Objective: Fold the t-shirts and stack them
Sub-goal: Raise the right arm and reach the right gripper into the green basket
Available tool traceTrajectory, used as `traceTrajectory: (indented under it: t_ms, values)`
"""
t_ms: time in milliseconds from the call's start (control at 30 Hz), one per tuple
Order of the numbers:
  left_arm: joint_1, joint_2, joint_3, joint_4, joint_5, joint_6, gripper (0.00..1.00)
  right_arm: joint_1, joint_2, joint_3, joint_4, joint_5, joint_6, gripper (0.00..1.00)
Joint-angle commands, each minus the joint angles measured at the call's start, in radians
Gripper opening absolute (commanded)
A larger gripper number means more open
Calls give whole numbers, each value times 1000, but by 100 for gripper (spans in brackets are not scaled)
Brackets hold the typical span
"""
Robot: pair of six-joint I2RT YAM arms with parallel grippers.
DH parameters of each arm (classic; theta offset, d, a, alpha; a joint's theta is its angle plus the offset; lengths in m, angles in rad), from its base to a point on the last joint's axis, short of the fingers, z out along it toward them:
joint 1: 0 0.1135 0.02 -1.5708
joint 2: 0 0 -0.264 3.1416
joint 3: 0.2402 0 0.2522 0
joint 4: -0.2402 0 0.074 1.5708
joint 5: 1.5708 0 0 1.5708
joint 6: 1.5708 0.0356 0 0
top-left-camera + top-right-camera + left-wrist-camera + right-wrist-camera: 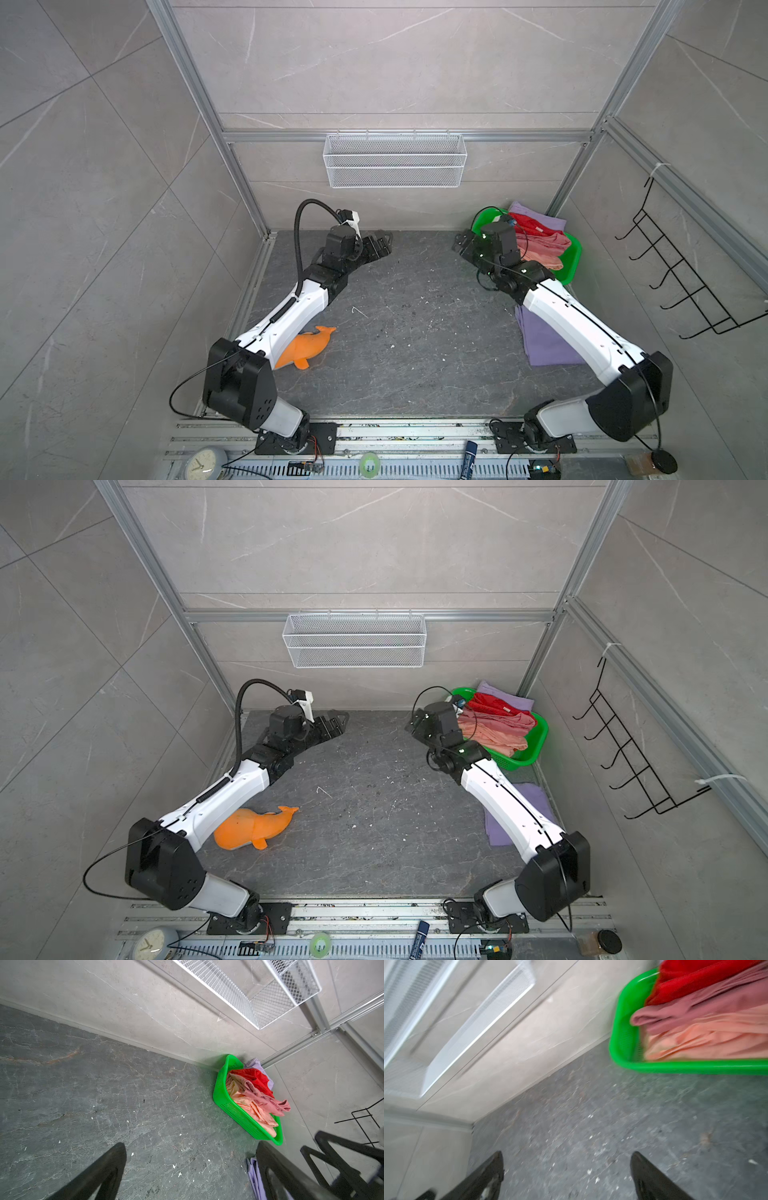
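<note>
The dark table (415, 332) holds a green basket (575, 257) in its far corner, and everything else is placed from that basket. Three shirts are heaped inside it, unfolded: a red shirt (528, 224), a rose shirt (544, 243) and a peach shirt (249, 1109). A loose lavender shirt (536, 214) is in the basket too, at the back of the heap, hanging over the back rim. A folded lavender shirt (544, 345) lies flat just in front of the basket, partly under the right arm. The right gripper (461, 245) hovers just beside the basket's long inner wall. Its fingers are spread and hold nothing, and they point past the basket, so the heap lies off to its side. The left gripper (384, 241), also spread and empty, is well apart from the basket across the table and faces it. The right arm is much the nearer, so it probably has to swing toward the basket and reach over that long wall.
</note>
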Motion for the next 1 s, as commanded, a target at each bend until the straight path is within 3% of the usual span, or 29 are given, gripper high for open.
traceTrajectory:
  t_ms: [0, 167, 300, 667, 967]
  values:
    - [11, 72, 149, -68, 23, 130, 96, -121, 83, 48, 31, 61, -60, 93]
    - [9, 257, 384, -231, 130, 207, 90, -218, 313, 290, -21, 125, -243, 89]
    - [4, 338, 449, -253, 171, 190, 88, -266, 468, 465, -37, 142, -313, 87]
    - [-12, 417, 531, -325, 101, 210, 87, -352, 813, 931, -155, 159, -416, 84]
    - [-17, 427, 540, -348, 43, 204, 87, -369, 1211, 1600, -516, 175, -427, 83]
